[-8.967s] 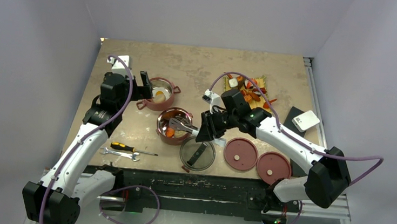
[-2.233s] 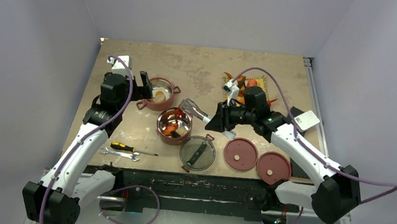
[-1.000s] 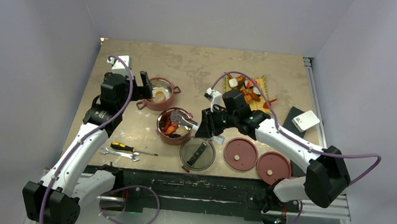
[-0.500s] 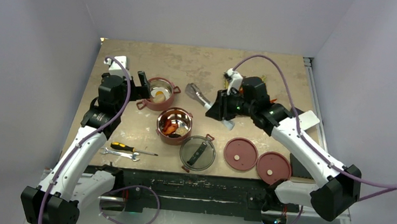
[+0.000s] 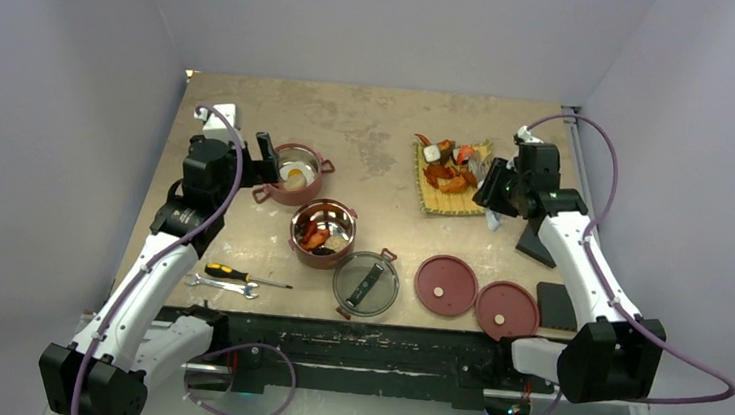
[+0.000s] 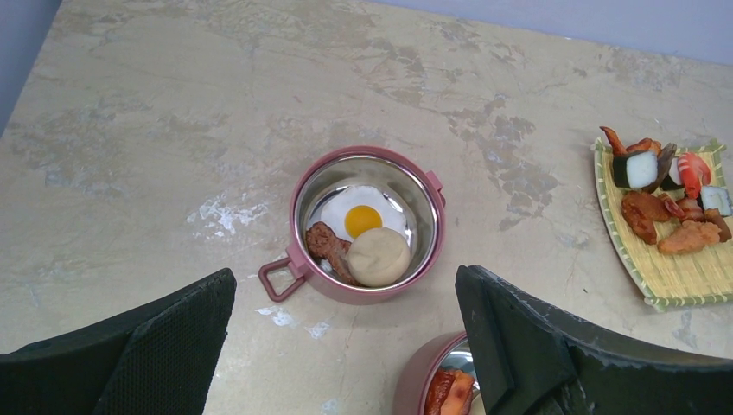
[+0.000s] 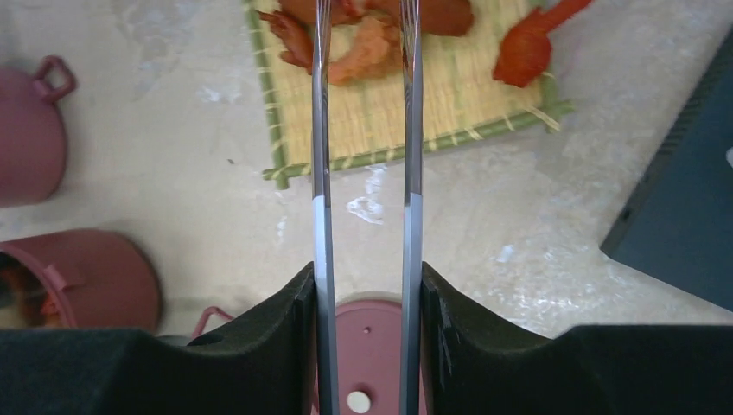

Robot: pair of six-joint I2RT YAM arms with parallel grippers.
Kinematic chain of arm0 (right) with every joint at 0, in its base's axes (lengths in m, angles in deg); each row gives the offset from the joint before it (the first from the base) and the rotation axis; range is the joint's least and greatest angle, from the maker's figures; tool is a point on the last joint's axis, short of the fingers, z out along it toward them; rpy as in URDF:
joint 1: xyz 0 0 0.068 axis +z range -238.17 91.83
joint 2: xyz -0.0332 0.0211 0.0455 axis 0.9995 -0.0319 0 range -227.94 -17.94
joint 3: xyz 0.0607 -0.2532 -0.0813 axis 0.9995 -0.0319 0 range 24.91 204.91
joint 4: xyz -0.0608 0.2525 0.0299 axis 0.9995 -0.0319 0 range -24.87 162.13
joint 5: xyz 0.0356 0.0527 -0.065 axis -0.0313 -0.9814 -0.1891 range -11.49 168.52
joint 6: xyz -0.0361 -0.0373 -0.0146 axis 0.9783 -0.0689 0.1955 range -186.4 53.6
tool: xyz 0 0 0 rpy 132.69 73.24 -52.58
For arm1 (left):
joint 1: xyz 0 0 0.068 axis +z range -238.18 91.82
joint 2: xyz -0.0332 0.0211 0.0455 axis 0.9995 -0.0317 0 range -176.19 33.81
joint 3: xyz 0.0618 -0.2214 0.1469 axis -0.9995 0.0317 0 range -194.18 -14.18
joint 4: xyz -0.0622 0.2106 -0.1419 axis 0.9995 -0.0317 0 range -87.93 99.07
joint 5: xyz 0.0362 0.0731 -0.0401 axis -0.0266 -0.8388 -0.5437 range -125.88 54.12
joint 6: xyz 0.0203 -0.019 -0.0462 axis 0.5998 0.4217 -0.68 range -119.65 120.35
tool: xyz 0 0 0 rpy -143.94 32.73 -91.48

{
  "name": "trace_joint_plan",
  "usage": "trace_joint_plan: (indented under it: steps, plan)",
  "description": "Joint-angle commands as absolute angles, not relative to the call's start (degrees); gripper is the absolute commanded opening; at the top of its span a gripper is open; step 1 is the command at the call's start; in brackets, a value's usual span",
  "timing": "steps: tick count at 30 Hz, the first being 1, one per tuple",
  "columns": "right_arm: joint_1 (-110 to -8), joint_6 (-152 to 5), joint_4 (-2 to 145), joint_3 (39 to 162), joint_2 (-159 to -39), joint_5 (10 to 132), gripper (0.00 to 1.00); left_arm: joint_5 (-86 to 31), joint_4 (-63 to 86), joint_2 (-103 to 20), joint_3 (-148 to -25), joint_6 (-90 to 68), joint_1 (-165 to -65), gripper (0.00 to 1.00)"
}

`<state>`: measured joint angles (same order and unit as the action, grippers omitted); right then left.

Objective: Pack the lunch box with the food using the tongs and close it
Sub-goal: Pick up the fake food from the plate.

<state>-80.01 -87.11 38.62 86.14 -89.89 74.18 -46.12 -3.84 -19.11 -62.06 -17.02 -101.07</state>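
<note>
Dusty-red lunch box [image 6: 367,295], yellow woven mat [image 6: 683,278]

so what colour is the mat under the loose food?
The mat is woven yellow with a green border, clearest in the right wrist view.

Soft, even light from above, shadows faint. The dark left fingers [image 6: 130,354] fill the near edge, perhaps slightly blurred; beyond them the steel of the bowl [image 6: 408,192] shows mild glare.

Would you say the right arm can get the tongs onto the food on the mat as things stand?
Probably yes: the right gripper holds the tongs, arms apart, reaching out over the food on the mat, and nothing lies between.
</note>
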Motion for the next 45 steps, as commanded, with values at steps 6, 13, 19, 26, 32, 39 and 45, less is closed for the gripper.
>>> trace_joint_plan:
  steps: [6, 13, 19, 26, 32, 39, 45]
  plan:
    - [-80.58, -87.0, 39.15, 83.18, -91.98, 83.62, 0.45, -44.41, -2.01, -19.03, -62.53, -17.23, -101.19, 0.99]
    - [-80.6, -87.42, 39.77, 82.03, -94.59, 85.91, 0.48, -44.06, -1.84, -18.74, -62.6, -17.34, -101.28, 0.99]
    - [-80.57, -87.4, 41.53, 80.29, -96.56, 85.04, 0.49, -44.05, -1.83, -18.66, -62.52, -17.33, -101.28, 0.99]
    - [-80.45, -86.91, 42.54, 80.03, -98.24, 83.55, 0.49, -44.13, -1.92, -18.77, -62.52, -17.34, -101.28, 0.99]
    - [-80.37, -86.66, 41.55, 80.78, -96.75, 81.22, 0.49, -44.23, -1.99, -19.01, -62.55, -17.32, -101.28, 0.99]
    - [-80.2, -87.46, 39.19, 79.79, -93.81, 79.87, 0.5, -43.82, -1.93, -19.01, -62.54, -17.4, -101.28, 0.99]
    - [-80.01, -87.2, 40.07, 79.41, -94.78, 80.44, 0.51, -43.58, -1.85, -18.83, -62.56, -17.52, -101.28, 0.99]
